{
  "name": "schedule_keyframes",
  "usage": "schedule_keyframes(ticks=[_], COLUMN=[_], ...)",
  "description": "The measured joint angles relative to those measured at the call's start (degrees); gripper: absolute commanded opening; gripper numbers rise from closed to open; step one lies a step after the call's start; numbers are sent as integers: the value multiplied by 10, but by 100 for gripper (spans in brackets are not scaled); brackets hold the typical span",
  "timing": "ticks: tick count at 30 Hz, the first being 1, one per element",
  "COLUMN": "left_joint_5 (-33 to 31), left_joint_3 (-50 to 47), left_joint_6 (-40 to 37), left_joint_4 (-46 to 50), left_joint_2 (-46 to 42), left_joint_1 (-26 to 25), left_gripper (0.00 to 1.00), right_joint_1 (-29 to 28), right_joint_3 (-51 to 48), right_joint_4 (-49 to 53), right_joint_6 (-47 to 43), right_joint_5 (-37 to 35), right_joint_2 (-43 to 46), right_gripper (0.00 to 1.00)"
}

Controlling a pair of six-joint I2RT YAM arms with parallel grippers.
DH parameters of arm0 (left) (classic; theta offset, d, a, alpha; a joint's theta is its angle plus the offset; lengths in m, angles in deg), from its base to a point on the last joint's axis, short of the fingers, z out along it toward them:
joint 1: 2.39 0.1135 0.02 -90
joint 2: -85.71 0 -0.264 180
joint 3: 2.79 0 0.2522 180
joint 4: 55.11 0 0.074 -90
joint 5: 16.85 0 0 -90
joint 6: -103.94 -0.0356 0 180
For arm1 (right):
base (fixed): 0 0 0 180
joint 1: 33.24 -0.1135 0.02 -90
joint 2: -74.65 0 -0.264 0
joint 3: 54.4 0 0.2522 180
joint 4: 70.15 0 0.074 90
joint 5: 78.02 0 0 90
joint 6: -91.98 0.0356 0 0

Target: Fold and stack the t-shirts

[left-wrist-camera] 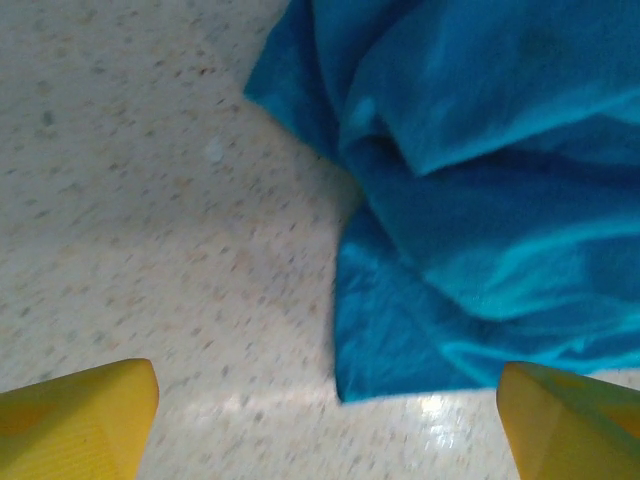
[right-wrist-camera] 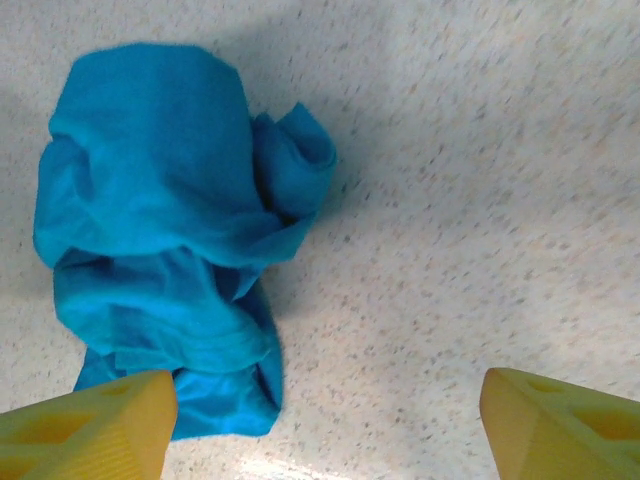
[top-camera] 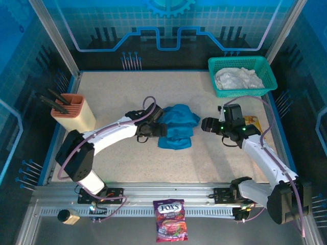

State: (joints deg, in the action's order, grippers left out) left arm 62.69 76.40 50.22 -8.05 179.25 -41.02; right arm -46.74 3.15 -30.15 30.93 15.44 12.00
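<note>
The left gripper (left-wrist-camera: 320, 440) gapes wide and grasps nothing. Its blunt yellow fingers (left-wrist-camera: 75, 420) hang low over the table (top-camera: 112, 92), with the near left corner of the teal-blue t-shirt (left-wrist-camera: 480, 200) lying just ahead of them. The left arm sweeps in a long bow from its near-left base, wrist low, its tip just beside the shirt's left edge.

The right gripper (right-wrist-camera: 320, 430) is likewise spread and empty, pointing left at the shirt across a strip of bare table. Its arm rises from the near-right base and bends at the wrist.

The shirt is a soft, rumpled heap at mid-table between the two grippers, folded over itself in loose, slightly shiny creases. The tabletop is pale and speckled like stone.

The white t-shirt (top-camera: 237, 77) lies crumpled in a green mesh basket (top-camera: 240, 93) at the far right corner.
</note>
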Motion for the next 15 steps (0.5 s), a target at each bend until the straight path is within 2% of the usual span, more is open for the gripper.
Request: schedule_keyframes(ticks=[7, 10, 11, 15], left_joint_5=[37, 51, 54, 60], left_joint_3=[33, 48, 50, 62], left_joint_6=[17, 24, 24, 26], left_joint_4=[-118, -155, -161, -181], left_joint_2=[96, 130, 136, 157], left_joint_1=[0, 0, 0, 0], left_gripper=[74, 64, 58, 11], right_joint_1=[-25, -36, -38, -42], right_joint_3=[-49, -52, -52, -52], right_joint_4=[-56, -85, -94, -127], right_joint_6=[44, 55, 57, 63], right_joint_5=[36, 43, 44, 46], right_joint_2=[-58, -92, -100, -131], right_gripper=[70, 68, 67, 65])
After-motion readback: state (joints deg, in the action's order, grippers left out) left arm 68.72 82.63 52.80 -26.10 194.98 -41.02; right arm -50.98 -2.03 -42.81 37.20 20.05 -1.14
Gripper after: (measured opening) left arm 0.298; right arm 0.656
